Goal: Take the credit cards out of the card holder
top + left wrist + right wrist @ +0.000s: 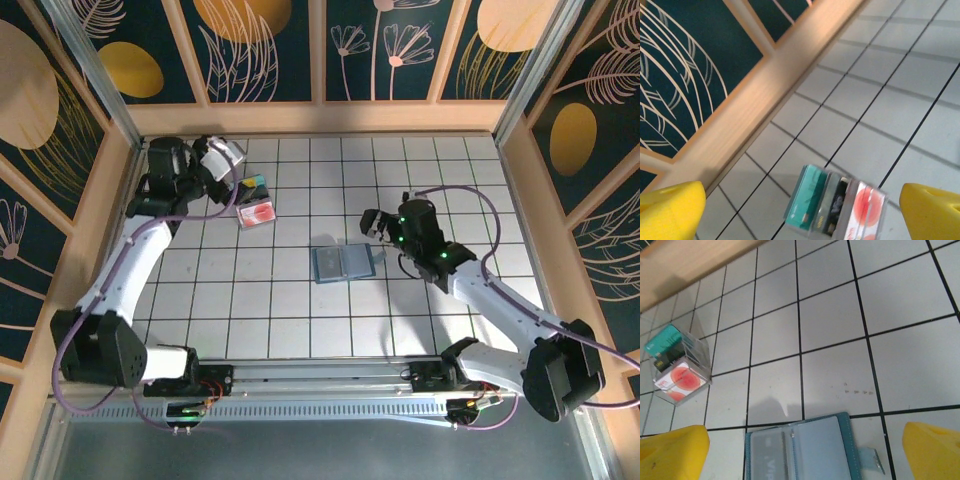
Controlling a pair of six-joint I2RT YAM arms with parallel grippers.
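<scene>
Right hand spread, bifold card holder, seemingly soft

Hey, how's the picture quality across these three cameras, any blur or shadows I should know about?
Left wrist view: smeared by motion blur, the wooden rail and card pile soft. Right wrist view: tiles and card holder crisp, a faint shadow on the tile just beyond it, yellow fingertips out of focus. Top view: even light, no harsh glare.

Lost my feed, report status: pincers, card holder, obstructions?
Left pincer open over card pile. Right pincer open over card holder. Holder unfolded flat, one card apparently inside. Nothing in the way.
</scene>
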